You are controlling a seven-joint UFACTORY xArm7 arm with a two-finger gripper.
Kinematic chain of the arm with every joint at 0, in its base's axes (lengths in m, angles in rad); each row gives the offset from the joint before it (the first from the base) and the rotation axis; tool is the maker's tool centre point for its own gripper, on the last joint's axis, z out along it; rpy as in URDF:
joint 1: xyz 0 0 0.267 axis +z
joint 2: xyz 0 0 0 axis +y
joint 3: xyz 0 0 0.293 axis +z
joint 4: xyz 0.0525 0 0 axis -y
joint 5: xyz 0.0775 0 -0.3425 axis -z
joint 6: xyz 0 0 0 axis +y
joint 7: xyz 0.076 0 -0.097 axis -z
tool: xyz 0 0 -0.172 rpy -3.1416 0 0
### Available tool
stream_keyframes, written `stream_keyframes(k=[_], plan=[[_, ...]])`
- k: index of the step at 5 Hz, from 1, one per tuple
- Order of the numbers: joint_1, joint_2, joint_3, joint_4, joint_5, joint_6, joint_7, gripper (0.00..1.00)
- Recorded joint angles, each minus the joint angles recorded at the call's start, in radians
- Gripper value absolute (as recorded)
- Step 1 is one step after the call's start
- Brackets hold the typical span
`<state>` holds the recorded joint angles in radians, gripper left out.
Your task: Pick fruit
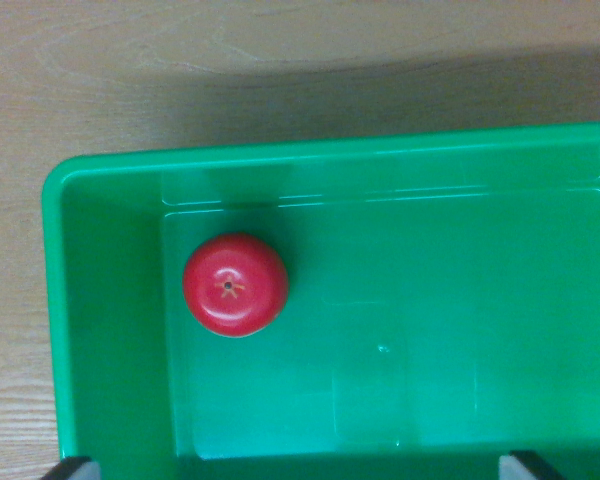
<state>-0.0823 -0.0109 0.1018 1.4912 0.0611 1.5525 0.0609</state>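
Approach stage: fruit located, not yet grasped.

A wooden surface (pixel 20 250) was observed at the wrist view's left, carrying a green bin (pixel 52 300). A red apple (pixel 235 285) was found on the bin floor near its left wall, stem upward. The claw (pixel 298 468) was seen spread open and empty, fingertips well apart. Descent and a leftward shift over the apple were judged necessary.
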Motion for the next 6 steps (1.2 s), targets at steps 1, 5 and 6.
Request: stream_keyframes(k=[1,5,6], plan=[[0.0037,0.014,0.003,-0.016,-0.0039,-0.028,-0.001,0.00],[0.0130,0.048,0.009,-0.057,-0.0135,-0.099,-0.003,0.00],[0.0130,0.048,0.009,-0.057,-0.0135,-0.099,-0.003,0.00]])
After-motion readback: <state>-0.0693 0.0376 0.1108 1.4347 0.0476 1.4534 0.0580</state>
